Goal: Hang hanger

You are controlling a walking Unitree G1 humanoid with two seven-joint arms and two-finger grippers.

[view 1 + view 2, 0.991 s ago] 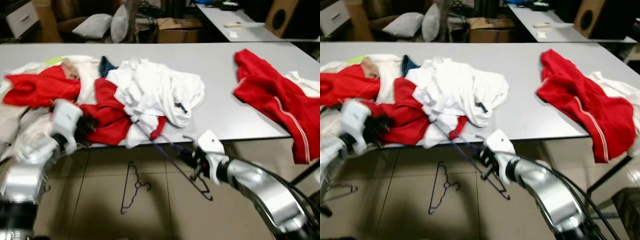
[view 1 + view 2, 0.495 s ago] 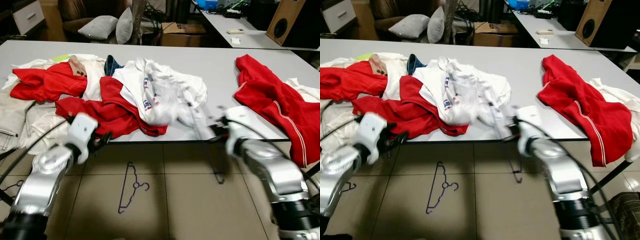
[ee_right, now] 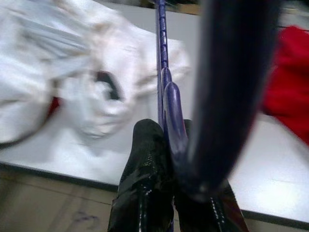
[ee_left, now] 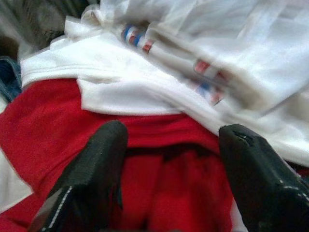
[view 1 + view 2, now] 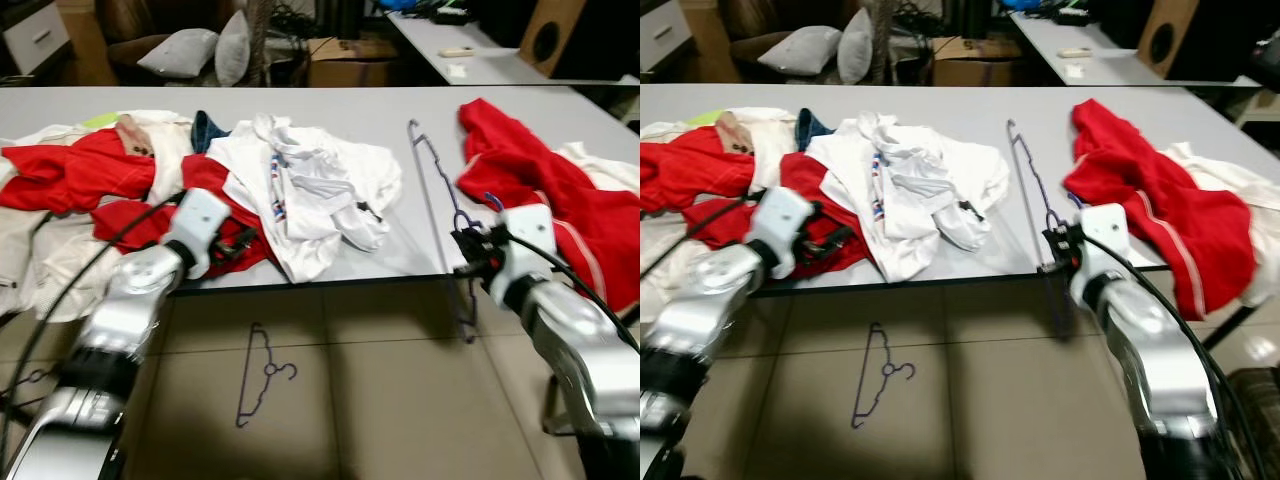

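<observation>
A purple wire hanger [image 5: 432, 190] stands almost upright at the table's front edge, its long bar reaching back over the grey table [image 5: 340, 105]. My right gripper [image 5: 468, 250] is shut on it near the hook; the right wrist view shows the purple hanger wire [image 3: 161, 58] pinched between the black fingers [image 3: 145, 159]. My left gripper [image 5: 236, 250] is open at the table's front edge, its fingers [image 4: 96, 164] spread over a red garment [image 4: 159, 193] under a white shirt [image 4: 231, 53]. A second purple hanger [image 5: 264, 376] lies on the floor tiles.
A heap of white and red clothes [image 5: 300, 180] covers the table's left half. Another red garment [image 5: 540, 180] drapes over the front edge at the right. Behind the table are cushions [image 5: 190, 50], a cardboard box [image 5: 350, 60] and a second table [image 5: 470, 45].
My right gripper has swung the hanger from below the table edge up and to the right, over the table. My left gripper has advanced onto the red garment. The camera shifted.
</observation>
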